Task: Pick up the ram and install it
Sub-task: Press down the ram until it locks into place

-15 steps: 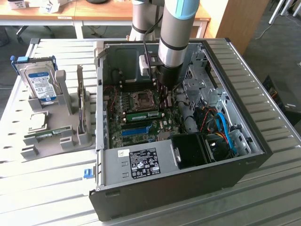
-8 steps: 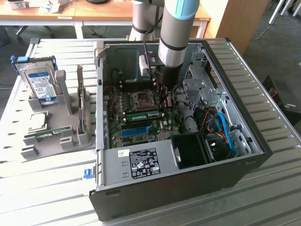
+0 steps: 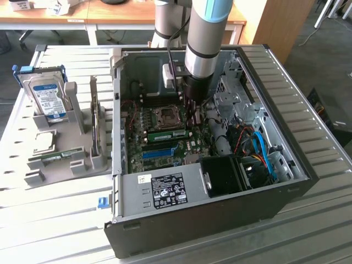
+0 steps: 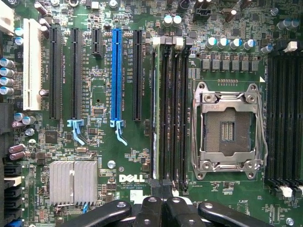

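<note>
Hovering near the CPU socket [image 4: 230, 127] with gripper [image 4: 163, 210] pinched shut, empty. Judging the ram [image 4: 155, 109] beside that socket – light, stiff, fragile – best held by its long edges.

Open case top; drive cage [image 3: 234, 102] and black fan shroud [image 3: 223, 176] crowding the motherboard [image 3: 165, 137].

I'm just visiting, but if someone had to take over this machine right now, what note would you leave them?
Tool: the black-fingered tool is shut, empty, above the black memory slots.
Ram: the long thin green circuit-board stick stands in a slot beside the square metal processor socket, inside the open black computer case.
Done: pickup and placing.
Left: whether it is latched cannot be told.
</note>
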`<state>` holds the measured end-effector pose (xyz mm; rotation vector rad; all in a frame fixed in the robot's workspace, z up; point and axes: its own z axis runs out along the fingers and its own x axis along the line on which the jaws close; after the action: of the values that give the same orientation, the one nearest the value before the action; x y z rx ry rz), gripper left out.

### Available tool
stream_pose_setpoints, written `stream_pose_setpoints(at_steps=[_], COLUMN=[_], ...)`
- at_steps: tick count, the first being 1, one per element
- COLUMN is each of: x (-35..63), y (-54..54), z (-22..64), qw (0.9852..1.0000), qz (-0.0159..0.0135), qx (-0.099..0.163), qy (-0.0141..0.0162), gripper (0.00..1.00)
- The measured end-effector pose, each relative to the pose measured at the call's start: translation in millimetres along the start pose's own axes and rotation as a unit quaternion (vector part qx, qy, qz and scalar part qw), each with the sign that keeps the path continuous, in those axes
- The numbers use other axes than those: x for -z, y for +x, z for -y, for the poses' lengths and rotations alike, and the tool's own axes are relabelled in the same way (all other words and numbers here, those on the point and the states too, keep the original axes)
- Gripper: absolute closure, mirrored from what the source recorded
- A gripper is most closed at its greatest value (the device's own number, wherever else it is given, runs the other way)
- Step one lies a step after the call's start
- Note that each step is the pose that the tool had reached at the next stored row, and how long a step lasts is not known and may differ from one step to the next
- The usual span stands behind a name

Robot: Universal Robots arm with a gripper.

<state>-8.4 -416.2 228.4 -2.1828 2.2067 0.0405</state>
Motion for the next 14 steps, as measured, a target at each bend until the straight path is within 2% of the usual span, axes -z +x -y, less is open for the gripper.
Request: stream_pose_setpoints(at_steps=[14], x=[-1.8], y=[0.1], z=[0.0], qw=[1.0], qz=[-0.0001], qx=[0.0], qy=[0.0], gripper=[0.89])
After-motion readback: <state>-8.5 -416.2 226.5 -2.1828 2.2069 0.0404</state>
